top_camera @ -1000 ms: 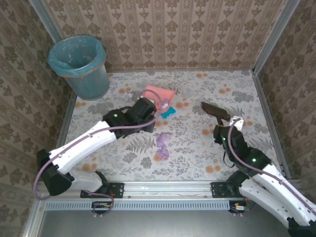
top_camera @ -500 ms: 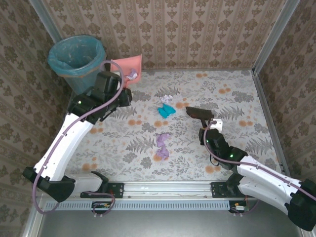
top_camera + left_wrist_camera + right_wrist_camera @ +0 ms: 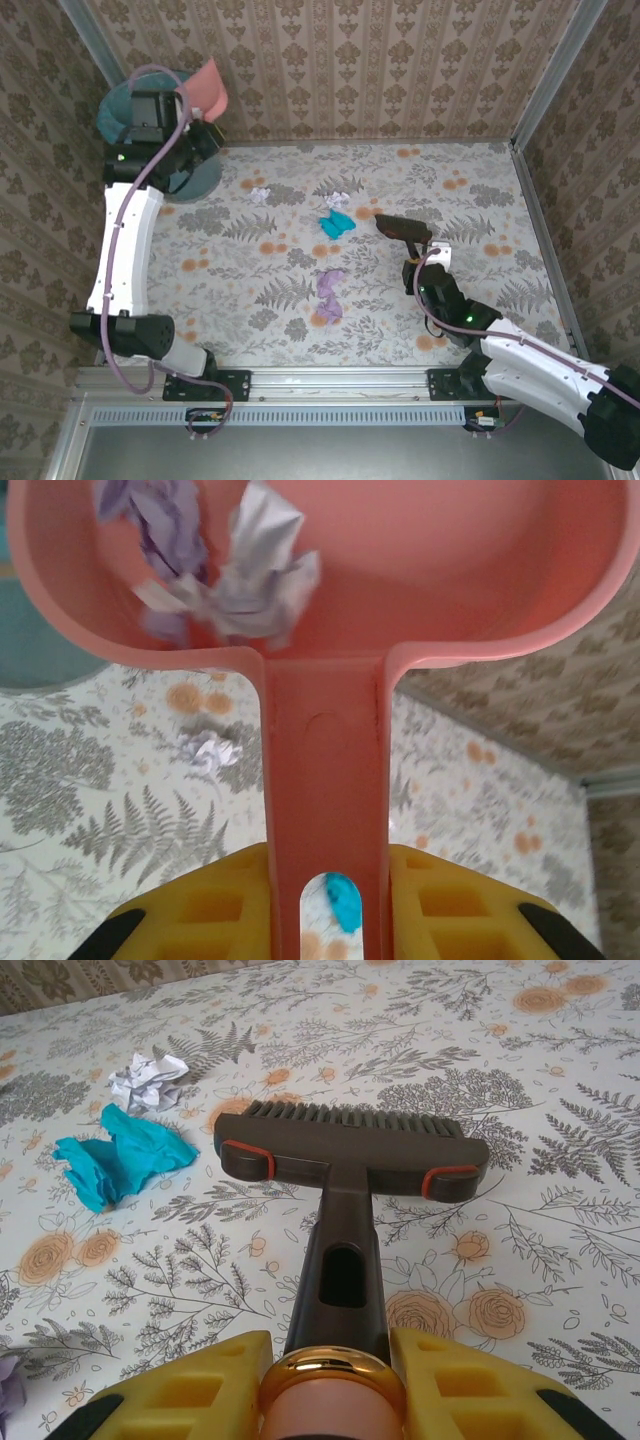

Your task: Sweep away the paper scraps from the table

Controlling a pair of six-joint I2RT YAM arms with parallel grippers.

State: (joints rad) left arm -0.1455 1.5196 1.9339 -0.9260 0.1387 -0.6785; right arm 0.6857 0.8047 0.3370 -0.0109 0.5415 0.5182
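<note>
Four paper scraps [image 3: 115, 1165] lying loose on the table [image 3: 500, 200]: teal wad [image 3: 336, 224] near centre; white wad [image 3: 340, 196] at its 12 o'clock; second white wad [image 3: 259, 194] at its 10; lilac wad [image 3: 329, 290] at its 6; two further wads [image 3: 250, 580] sitting in the pink dustpan [image 3: 450, 570], raised at the teal bin's [image 3: 200, 172] rim, left gripper [image 3: 328, 905] clamping its handle; right gripper [image 3: 330, 1380] clamping the brush [image 3: 345, 1155], head resting at the teal wad's 3 o'clock.

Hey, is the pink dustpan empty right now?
No, crumpled lilac and white paper scraps lie inside the dustpan, whose handle the left gripper grips.
</note>
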